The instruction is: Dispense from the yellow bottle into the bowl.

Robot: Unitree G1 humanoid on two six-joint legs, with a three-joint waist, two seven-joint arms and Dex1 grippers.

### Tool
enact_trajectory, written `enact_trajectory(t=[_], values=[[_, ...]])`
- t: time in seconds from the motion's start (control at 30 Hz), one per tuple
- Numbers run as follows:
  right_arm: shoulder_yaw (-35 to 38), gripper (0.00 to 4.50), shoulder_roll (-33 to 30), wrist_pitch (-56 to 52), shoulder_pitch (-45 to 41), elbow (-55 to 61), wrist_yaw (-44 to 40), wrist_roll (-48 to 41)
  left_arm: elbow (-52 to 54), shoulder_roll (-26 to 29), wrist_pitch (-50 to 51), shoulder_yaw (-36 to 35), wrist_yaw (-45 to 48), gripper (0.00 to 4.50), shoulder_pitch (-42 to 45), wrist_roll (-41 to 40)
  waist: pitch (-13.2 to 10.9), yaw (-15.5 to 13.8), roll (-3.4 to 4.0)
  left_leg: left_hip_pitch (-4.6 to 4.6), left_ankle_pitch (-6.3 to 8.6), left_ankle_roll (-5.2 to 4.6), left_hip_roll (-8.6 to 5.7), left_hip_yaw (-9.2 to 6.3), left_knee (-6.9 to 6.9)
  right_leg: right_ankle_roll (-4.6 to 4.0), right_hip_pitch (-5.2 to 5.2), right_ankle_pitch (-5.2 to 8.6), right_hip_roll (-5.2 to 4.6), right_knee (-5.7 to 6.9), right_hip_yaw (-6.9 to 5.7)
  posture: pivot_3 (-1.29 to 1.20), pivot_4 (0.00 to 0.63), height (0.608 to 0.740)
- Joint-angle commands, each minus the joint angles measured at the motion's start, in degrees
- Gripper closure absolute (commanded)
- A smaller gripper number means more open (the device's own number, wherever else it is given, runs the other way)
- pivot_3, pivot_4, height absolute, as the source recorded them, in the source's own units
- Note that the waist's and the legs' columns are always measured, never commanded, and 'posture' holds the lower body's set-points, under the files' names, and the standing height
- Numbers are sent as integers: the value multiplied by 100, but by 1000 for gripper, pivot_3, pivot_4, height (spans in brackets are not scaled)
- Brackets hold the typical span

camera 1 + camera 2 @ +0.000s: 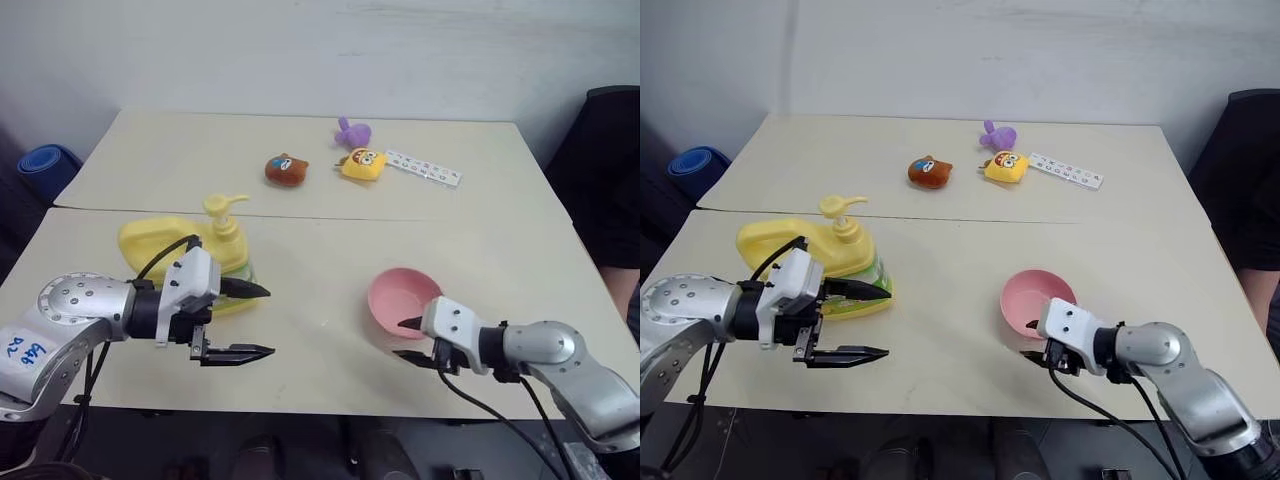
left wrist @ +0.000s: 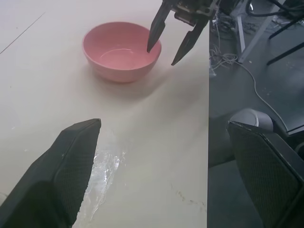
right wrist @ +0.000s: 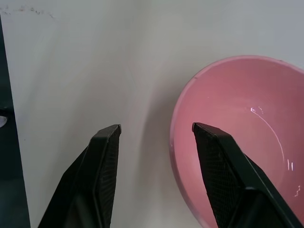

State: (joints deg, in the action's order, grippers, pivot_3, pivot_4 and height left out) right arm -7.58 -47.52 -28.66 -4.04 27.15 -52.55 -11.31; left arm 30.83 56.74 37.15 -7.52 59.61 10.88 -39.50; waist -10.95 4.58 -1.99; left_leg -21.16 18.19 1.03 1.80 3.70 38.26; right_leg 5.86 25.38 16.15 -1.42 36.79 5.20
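the left gripper (image 1: 250, 320) sits at the lower left of the left eye view with its two black fingers spread wide, one above the other, pinching nothing; the upper finger tip lies against the front of the yellow bottle (image 1: 180, 245) as seen from the head, though whether it actually touches the jug i cannot tell. the yellow bottle stands upright at middle left on the near table (image 1: 320, 380), its pump top turned toward the right of the frame and its label mostly hidden behind the gripper body. the right gripper (image 1: 408, 340) is at the lower right, its fingers partly apart (roughly halfway between spread and pressed together) and straddling the near rim of the bowl (image 1: 400, 295): in the right wrist view one finger (image 3: 223, 161) lies over the pink inside and the other over bare tabletop just beside the outer wall, with a gap visible on both sides, so the rim is not yet pinched. the bowl sits upright right of centre, well apart from the bottle, with a faint wet sheen inside. in the left wrist view the bowl (image 2: 121, 51) appears in the upper middle with the right gripper (image 2: 161, 54) at its edge. at the upper centre of the far table lie a brown plush (image 1: 286, 169), a small yellow plush (image 1: 362, 164), a purple toy (image 1: 352, 132) and a white strip (image 1: 424, 168).
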Motion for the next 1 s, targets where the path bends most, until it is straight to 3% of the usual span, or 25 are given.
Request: enact_trajectory(t=[0.03, 0.17, 0.2, 0.27, 0.43, 0.47, 0.77, 0.9, 1.0], values=[[-184, 2015, 64, 222, -59, -244, 136, 276, 179, 53, -30, -64, -2, 0, -9, 20, 0, -1, -1, 0, 0, 0, 0, 0, 0, 0, 0, 0, 0, 0, 0, 0, 150, 740], [-266, 2015, 155, 369, -124, -503, 205, 397, 179, 65, -25, -85, -6, 0, -15, 45, 1, -4, -2, -1, 0, 0, -1, 0, 1, 0, 0, 0, 0, 0, 0, 0, 150, 740], [-269, 2201, 177, 387, -149, -545, 216, 406, 168, 66, -31, -73, -3, 0, -12, 61, 1, 1, -2, -1, 0, 0, -1, 0, 1, 0, 0, 0, 0, 0, 0, 0, 150, 740], [-283, 2624, 200, 424, -184, -601, 221, 422, 152, 59, -44, -52, 2, 0, -4, 86, 1, 9, -2, 0, 0, 0, 0, 0, 1, 0, 0, 0, 0, 2, 0, 0, 150, 740], [-314, 4369, 216, 493, -236, -675, 203, 422, 179, 22, 44, -34, -44, 0, 132, 17, 3, -7, -5, -1, 0, 0, -1, -2, 1, 0, 0, 0, 0, 2, -2, 0, 150, 740], [-316, 4472, 224, 502, -249, -689, 205, 432, 183, 13, 64, -37, -56, 0, 154, 1, 8, 1, -12, 1, 0, 0, -1, -1, 3, 0, 0, 0, 0, 3, 0, 0, 150, 740], [-271, 4472, 82, 704, -764, -838, -84, 548, 195, -81, 364, -312, -279, 0, 575, -392, 14, 3, -24, 1, 0, 0, 0, -3, 5, 0, -1, 0, 0, 8, -2, 0, 150, 740], [-166, 4472, -468, 1029, -1718, -967, -1133, 322, 233, -40, 906, -1103, -618, 0, 820, -1329, 4, 34, -14, -1, 0, -1, 1, -1, 13, 2, 1, -1, -1, 12, 0, 0, 150, 740], [-241, 4472, -628, 1058, -3118, -1627, -2102, 10, 150, 199, 1290, -1831, -806, 0, 889, -1954, 1, 66, -14, 5, 1, -2, 9, -1, 8, 0, 2, -1, 4, 13, 0, 0, 150, 740]])
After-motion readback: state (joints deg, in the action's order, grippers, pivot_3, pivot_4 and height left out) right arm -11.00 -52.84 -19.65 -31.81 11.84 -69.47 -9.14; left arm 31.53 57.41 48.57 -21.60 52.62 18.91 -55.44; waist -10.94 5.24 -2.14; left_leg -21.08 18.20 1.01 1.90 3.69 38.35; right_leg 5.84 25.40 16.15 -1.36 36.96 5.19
